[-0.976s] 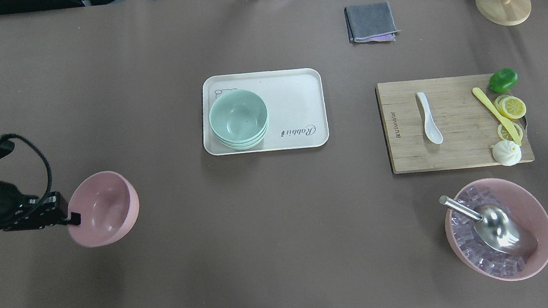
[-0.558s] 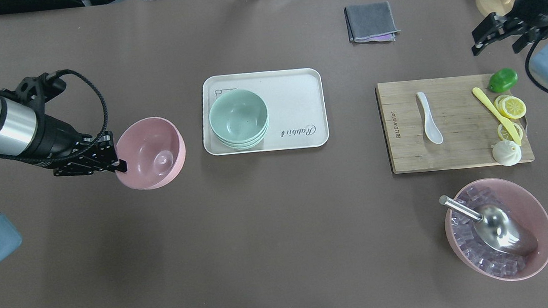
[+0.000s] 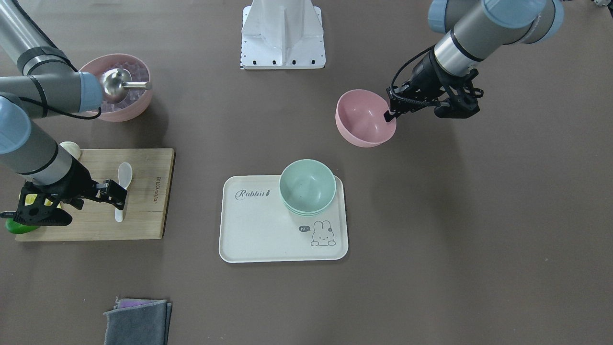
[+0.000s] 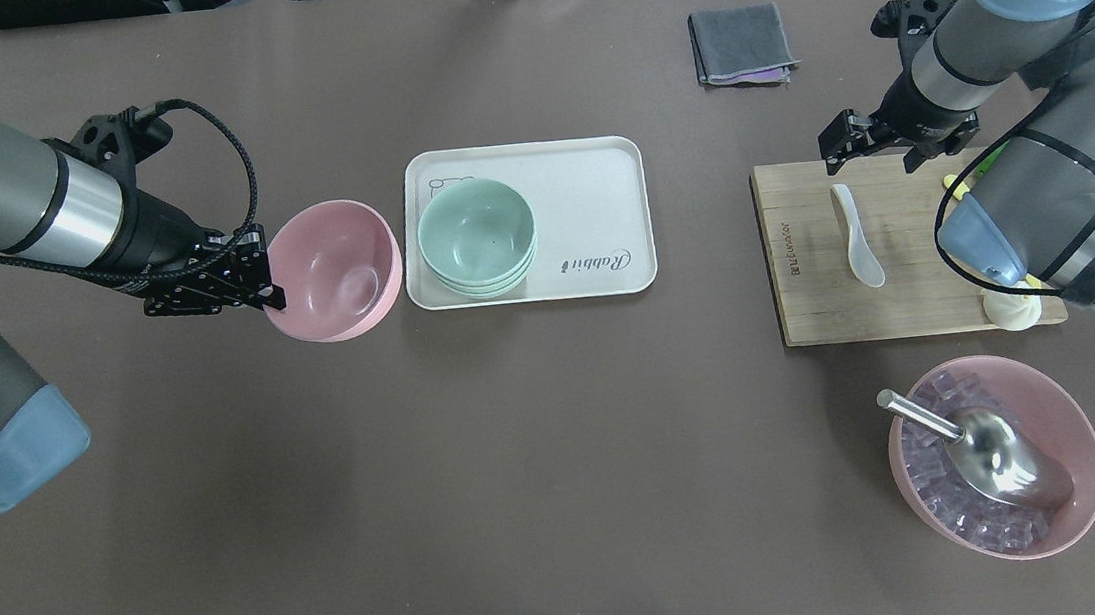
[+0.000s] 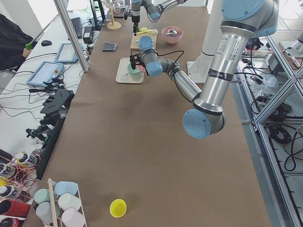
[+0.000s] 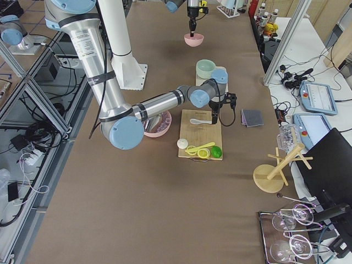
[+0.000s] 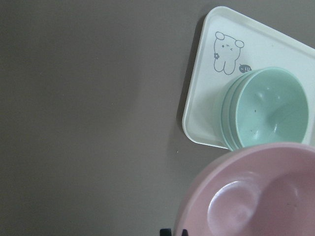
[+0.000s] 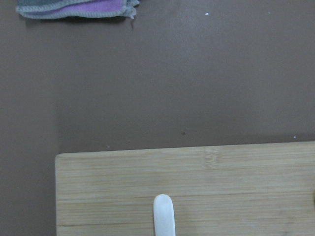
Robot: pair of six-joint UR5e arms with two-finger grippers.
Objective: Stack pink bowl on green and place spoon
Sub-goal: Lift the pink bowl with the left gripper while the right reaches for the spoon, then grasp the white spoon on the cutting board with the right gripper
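My left gripper (image 4: 273,296) is shut on the near-left rim of the pink bowl (image 4: 333,271) and holds it in the air just left of the white tray (image 4: 587,193). The stacked green bowls (image 4: 477,237) stand on the tray's left part. The left wrist view shows the pink bowl (image 7: 256,191) low and the green bowls (image 7: 270,105) beyond it. My right gripper (image 4: 869,154) is open and empty above the far edge of the wooden board (image 4: 808,302). The white spoon (image 4: 857,237) lies on the board just below it. Its handle tip shows in the right wrist view (image 8: 163,214).
A large pink bowl of ice cubes (image 4: 1071,418) with a metal scoop (image 4: 983,451) stands at the near right. A bun (image 4: 1010,308), yellow knife and lemon slices lie on the board's right end. A folded grey cloth (image 4: 741,45) lies at the back.
My left arm has carried the pink bowl up off the table and rightwards to the tray's left edge. My right arm has come in from the right to above the board by the spoon.
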